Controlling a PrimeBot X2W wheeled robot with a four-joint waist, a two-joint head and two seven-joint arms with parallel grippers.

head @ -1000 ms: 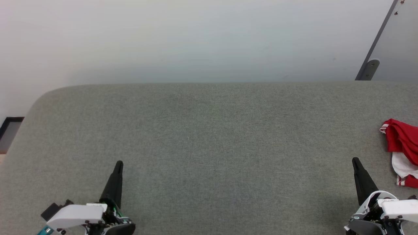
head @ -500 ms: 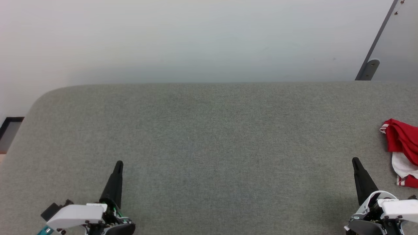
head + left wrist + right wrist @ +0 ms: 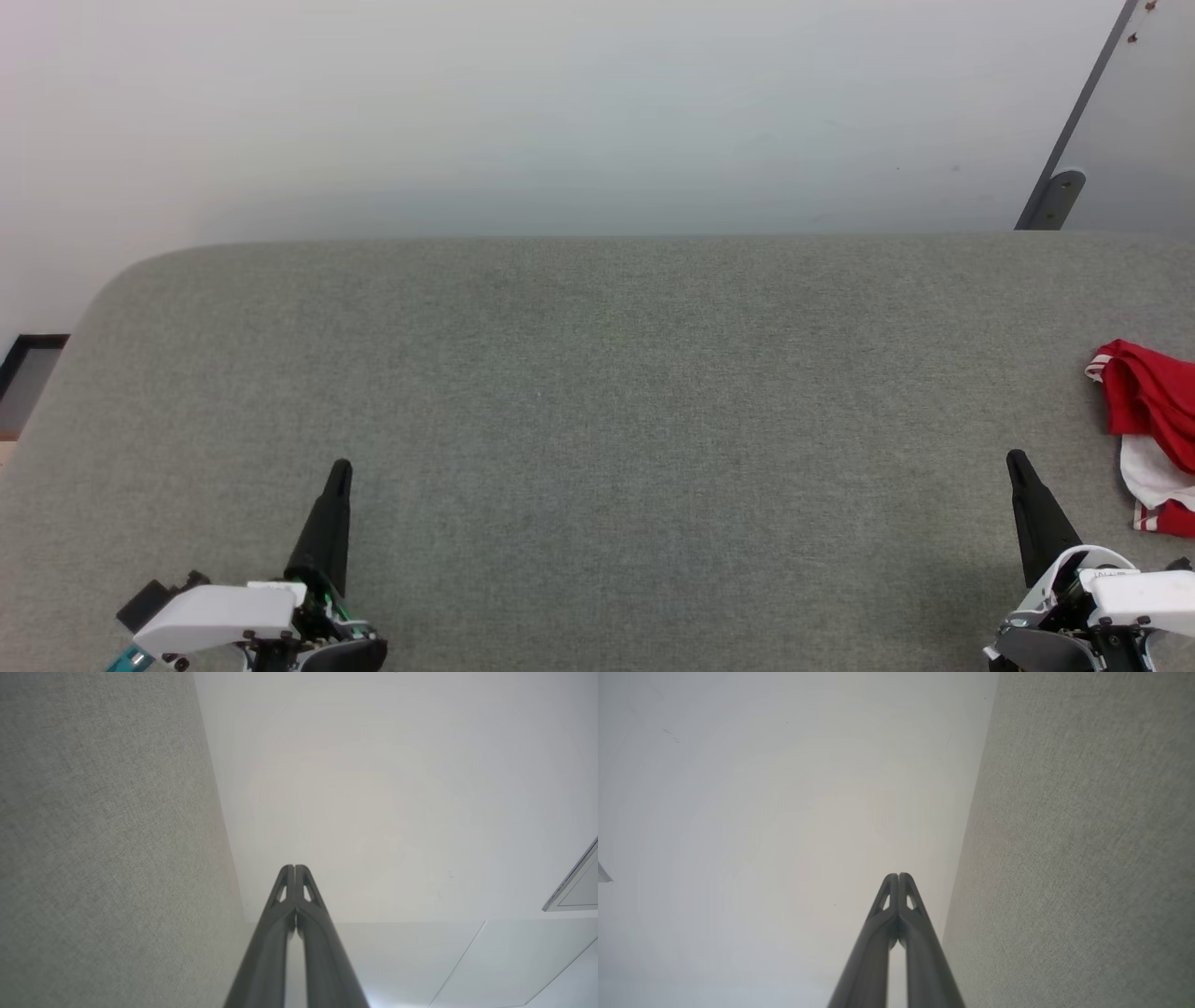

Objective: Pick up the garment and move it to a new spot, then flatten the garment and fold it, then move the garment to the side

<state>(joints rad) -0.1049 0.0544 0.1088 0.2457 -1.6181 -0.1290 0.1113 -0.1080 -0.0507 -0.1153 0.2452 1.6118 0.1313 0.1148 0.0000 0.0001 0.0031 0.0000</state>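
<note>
dark fingers of the left gripper [image 3: 340, 471] are pressed together tip to tip, with nothing between them. it sits at the table's [image 3: 597, 392] near edge, toward the left corner. the right gripper [image 3: 1016, 462] is pinched closed the same way, empty, at the near edge toward the right corner. both point at the far edge. each wrist view has grey felt running alongside the fingers and the pale wall [image 3: 560, 112] beyond.

the shirt [image 3: 1150, 401] lies at the right edge, near the right gripper but apart from it. its red folds are bunched over a white sleeve with a striped band. part of it runs out of the head view, so its whole lay can't be judged. the part in view looks rumpled rather than squared off.

this fits two stages: a heap waiting to be lifted toward the middle, or a bundle put aside with the arms parked. i can't settle which. either way the right arm is the nearer one, closed tips would only shove soft cloth, and the wide grey middle of the table gives room for spreading.
</note>
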